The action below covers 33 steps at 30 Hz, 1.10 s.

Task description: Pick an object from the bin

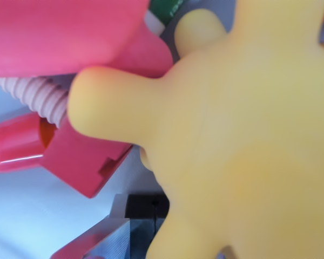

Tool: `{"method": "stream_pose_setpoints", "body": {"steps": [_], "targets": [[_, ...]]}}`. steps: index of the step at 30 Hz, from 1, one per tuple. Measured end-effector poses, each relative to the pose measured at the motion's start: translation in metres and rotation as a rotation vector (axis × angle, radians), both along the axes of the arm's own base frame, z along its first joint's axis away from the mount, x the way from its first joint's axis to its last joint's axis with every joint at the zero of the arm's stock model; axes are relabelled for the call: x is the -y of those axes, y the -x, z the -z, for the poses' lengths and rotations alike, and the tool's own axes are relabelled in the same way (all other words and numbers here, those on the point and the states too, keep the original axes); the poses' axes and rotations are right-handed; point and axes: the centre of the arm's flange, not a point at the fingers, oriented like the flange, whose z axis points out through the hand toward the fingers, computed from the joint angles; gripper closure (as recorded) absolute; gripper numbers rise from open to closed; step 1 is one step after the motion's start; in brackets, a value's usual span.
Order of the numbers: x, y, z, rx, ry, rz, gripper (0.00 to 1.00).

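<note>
Peeking in at six o'clock, the claw [143,226] shows only one ridged metal finger [114,242] and a dark block beside it; whether it is released or clenched cannot be told, since the rest is hidden. A yellow knobbed toy [243,140] sits just in front of it, blurred and very close, filling the frame from the centre out to three o'clock, with rounded lobes pointing to nine and twelve o'clock. Behind it, a pink block [83,162] lies at eight o'clock, touching a ribbed pale hose [40,97] at nine o'clock. A larger pink shape [70,32] spans eleven o'clock. The pale bin floor [27,210] shows at seven o'clock.
</note>
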Motion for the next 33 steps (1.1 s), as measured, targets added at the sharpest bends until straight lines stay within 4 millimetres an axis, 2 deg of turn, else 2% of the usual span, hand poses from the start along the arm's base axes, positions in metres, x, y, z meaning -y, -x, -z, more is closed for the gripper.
{"method": "stream_pose_setpoints", "body": {"steps": [14, 33], "targets": [[0.0, 0.001, -0.031, -0.002, -0.002, 0.0, 1.0], [0.0, 0.001, -0.104, -0.005, -0.005, 0.0, 1.0]]}}
